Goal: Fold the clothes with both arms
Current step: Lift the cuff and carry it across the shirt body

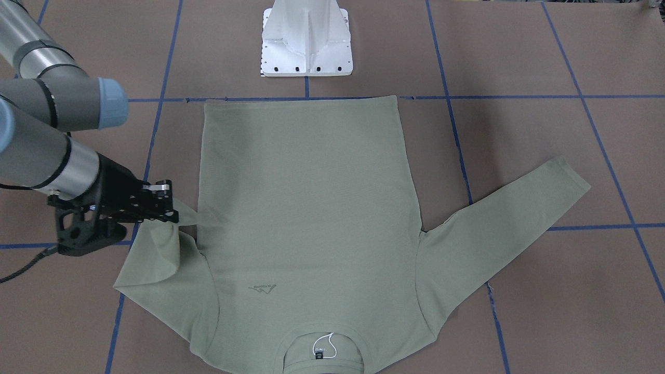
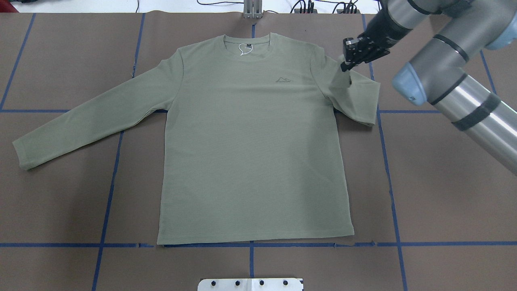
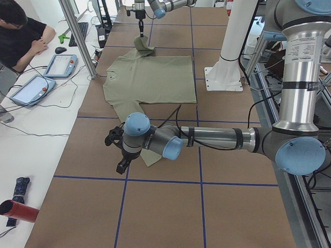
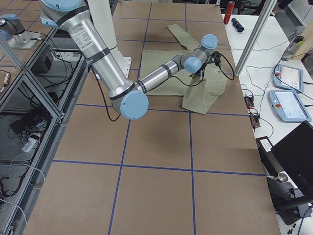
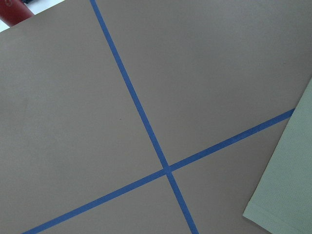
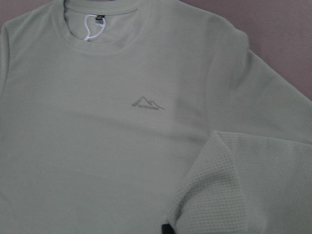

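Sage-green shirt (image 2: 250, 141) lying flat, front side up, on the brown table (image 2: 444, 194).
The right gripper (image 2: 344, 66) is clamped on the cuff end of one sleeve and holds it raised, doubled back toward the shoulder. The other sleeve lies stretched out straight. The left gripper (image 3: 122, 166) hangs above the table near that sleeve's cuff; its fingers are wide apart.

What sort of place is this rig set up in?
Most likely a robotics lab or test cell. The table under the shirt is covered in brown paper with a blue tape grid. Control tablets lie on a side bench where a person sits.
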Controlling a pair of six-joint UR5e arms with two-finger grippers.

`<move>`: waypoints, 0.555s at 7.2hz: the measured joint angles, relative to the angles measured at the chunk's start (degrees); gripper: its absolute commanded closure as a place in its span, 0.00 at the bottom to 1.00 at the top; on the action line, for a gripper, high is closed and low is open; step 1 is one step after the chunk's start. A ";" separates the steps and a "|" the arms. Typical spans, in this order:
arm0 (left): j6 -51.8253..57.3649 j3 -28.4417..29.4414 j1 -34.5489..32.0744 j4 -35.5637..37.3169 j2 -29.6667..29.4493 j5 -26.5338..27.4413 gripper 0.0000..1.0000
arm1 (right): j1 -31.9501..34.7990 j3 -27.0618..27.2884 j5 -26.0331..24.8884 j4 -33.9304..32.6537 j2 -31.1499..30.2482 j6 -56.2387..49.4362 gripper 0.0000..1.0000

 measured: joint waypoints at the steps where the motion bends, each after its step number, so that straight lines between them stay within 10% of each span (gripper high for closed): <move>1: 0.00 -0.01 0.00 0.03 0.02 0.00 0.00 | -1.46 -4.35 -2.07 0.11 6.06 1.38 1.00; 4: -0.06 0.08 -0.01 0.07 0.14 0.00 0.00 | -4.92 -13.76 -8.53 0.57 20.47 2.74 1.00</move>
